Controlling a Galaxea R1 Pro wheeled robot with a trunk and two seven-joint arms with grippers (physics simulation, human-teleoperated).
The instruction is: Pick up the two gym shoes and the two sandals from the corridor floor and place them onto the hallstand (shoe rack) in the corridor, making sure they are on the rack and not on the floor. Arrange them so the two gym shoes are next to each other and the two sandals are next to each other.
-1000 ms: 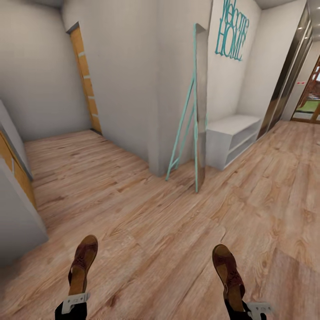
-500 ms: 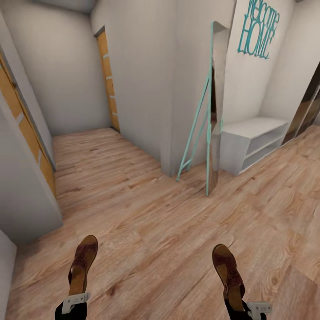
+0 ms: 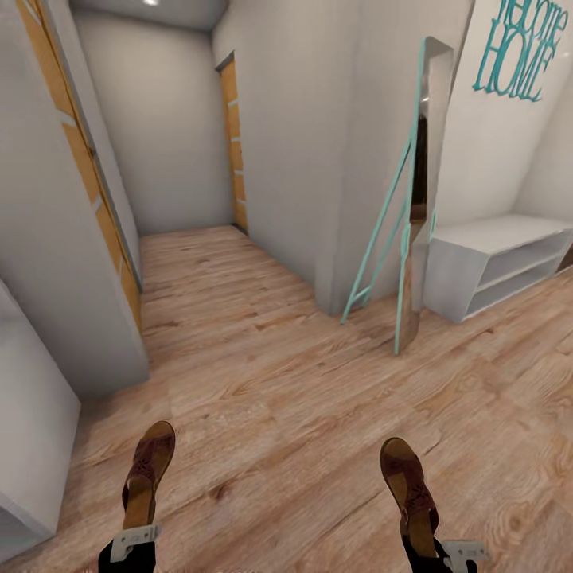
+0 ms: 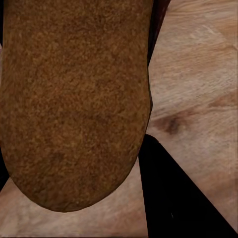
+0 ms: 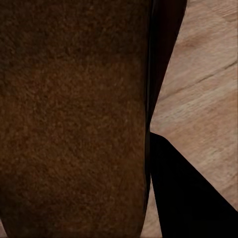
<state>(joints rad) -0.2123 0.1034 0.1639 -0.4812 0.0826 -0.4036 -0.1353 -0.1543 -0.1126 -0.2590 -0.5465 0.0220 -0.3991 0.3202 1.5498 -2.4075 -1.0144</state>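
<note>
Head view: each arm carries one sandal out in front, above the corridor floor (image 3: 278, 374). Left gripper (image 3: 134, 543) is clenched on the left sandal (image 3: 147, 472), gripping it at the heel end, toe pointing fwd & slightly tilted. Right gripper (image 3: 454, 551) is likewise clamped on the right sandal (image 3: 408, 484) at its heel, toe fwd. The two sandals are well apart, one per side, both off the floor.

Left wrist view: tan footbed of the left sandal (image 4: 74, 99) sits close to the cam, wood planks beyond it. Right wrist view: darker brown surface of the right sandal (image 5: 74, 119), planks to one side. Black gripper fingers can be made out in both wrist pics.

Hallstand (image 3: 497, 263) stands far off at the right, against the wall; its bench top and the open shelves under it look bare. A teal-framed leaning mirror (image 3: 414, 199) stands just beside the bench's near end, next to the wall corner. Teal "welcome HOME" sign (image 3: 517, 52) hangs on the wall above the bench. Orange-panelled door (image 3: 235, 151) at the corridor's far end; another door (image 3: 87, 175) along the left wall.
</note>
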